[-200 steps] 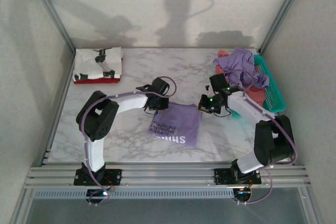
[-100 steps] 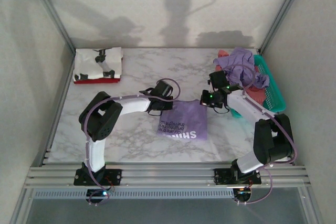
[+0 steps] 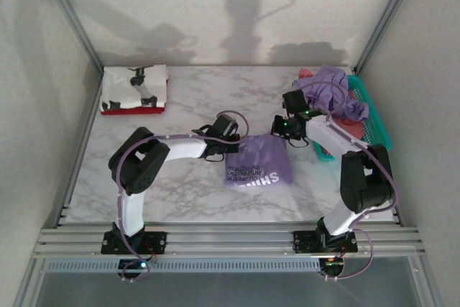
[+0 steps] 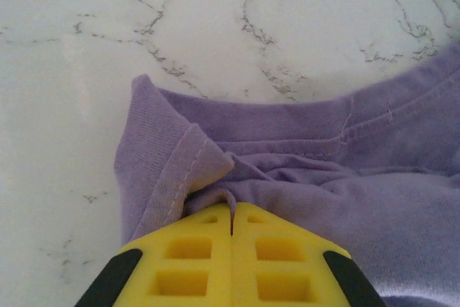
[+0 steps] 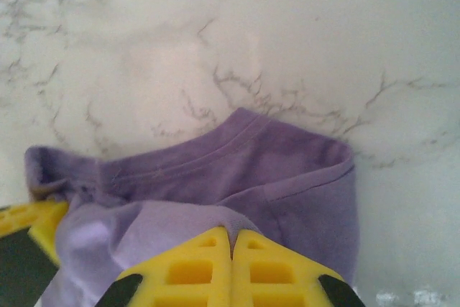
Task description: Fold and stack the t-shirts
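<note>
Moved since a second ago: both arms have carried the lettered lavender t-shirt rightward over the marble table. The two grippers now sit closer together, so the cloth looks narrower and more bunched.
Left gripper: its yellow jaws are pressed together, pinching a rolled bit of hem at the shirt's far left corner.
Right gripper: its jaws are closed tight too, with a fold of the same shirt's far edge nipped between them.
Shirt's place: it lies mid-table, a little right of centre, with the lettering facing up and the near part flat on the marble.
Other shirts: a white one with black print lies folded on a red one in the far left corner. A loose purple one is heaped over the teal basket, and a coral-red one peeks out beside it.
Handling: I'd judge it light, thin and limp. It will likely sag and wrinkle between the two pinches, and it should slide easily on the smooth stone. The hemmed corners look like the firmest places to hold, since the cloth is doubled there.
Hard to tell: I can't see how many layers each pinch has caught, or whether the gripped edge is clear of the table or dragging on it. The smaller lettering is hard to read. Both wrist views lose the near cloth behind their own fingers.
</note>
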`<state>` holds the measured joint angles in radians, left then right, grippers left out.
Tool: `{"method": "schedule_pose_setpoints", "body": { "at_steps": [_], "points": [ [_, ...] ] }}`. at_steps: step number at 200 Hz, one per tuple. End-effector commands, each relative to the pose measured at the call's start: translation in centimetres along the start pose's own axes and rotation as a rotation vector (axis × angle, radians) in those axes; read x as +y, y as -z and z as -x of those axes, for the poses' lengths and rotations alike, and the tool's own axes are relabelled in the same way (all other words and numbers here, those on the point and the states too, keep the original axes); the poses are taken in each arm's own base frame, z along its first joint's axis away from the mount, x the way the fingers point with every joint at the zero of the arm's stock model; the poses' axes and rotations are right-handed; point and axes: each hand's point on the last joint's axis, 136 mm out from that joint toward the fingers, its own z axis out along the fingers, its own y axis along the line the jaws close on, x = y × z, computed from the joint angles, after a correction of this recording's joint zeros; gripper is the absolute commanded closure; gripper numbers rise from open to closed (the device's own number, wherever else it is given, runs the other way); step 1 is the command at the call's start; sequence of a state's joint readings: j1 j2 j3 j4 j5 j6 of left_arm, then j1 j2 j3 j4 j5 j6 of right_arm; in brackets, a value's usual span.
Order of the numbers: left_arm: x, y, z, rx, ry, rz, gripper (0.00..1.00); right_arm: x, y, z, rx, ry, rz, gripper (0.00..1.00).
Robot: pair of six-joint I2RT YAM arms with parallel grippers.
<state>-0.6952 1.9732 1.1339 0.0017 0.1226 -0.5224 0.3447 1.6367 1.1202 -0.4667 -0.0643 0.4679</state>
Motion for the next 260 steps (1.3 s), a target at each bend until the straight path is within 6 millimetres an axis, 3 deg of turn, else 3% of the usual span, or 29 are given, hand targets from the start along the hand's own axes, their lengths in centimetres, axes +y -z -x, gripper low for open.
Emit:
{"method": "schedule_pose_setpoints", "body": {
  "at_steps": [1,19,49,101,123,148,168,260],
  "points": [
    [6.1,-0.9,-12.5,0.391,-0.033,0.187,1.0,-1.7,-2.2,2.2,-0.086,-0.076,-0.093,1.0],
    [6.1,-0.7,-13.0,0.397,-0.038,0.186,1.0,-2.8,-4.7,2.8,-0.087,-0.11,-0.159,1.0],
    [6.2,-0.6,-14.3,0.413,-0.035,0.175,1.0,-1.4,-8.3,3.8,-0.002,-0.095,-0.13,1.0],
    [5.6,0.4,-13.9,0.385,-0.03,0.175,1.0,-4.2,-9.2,1.6,0.106,-0.156,-0.278,1.0],
    [5.0,1.7,-11.5,0.329,-0.052,0.205,1.0,-4.6,-10.2,0.6,0.18,-0.119,-0.305,1.0],
    [3.7,4.4,-6.2,0.23,-0.075,0.26,1.0,-4.7,-9.9,-0.3,0.184,-0.089,-0.288,1.0],
    [2.4,5.9,-3.1,0.187,-0.073,0.249,1.0,-4.5,-9.6,-0.9,0.197,-0.07,-0.263,1.0],
    [1.1,8.6,4.1,0.023,-0.122,0.293,1.0,-4.2,-10.0,-2.0,0.235,-0.035,-0.209,1.0]
  ]
}}
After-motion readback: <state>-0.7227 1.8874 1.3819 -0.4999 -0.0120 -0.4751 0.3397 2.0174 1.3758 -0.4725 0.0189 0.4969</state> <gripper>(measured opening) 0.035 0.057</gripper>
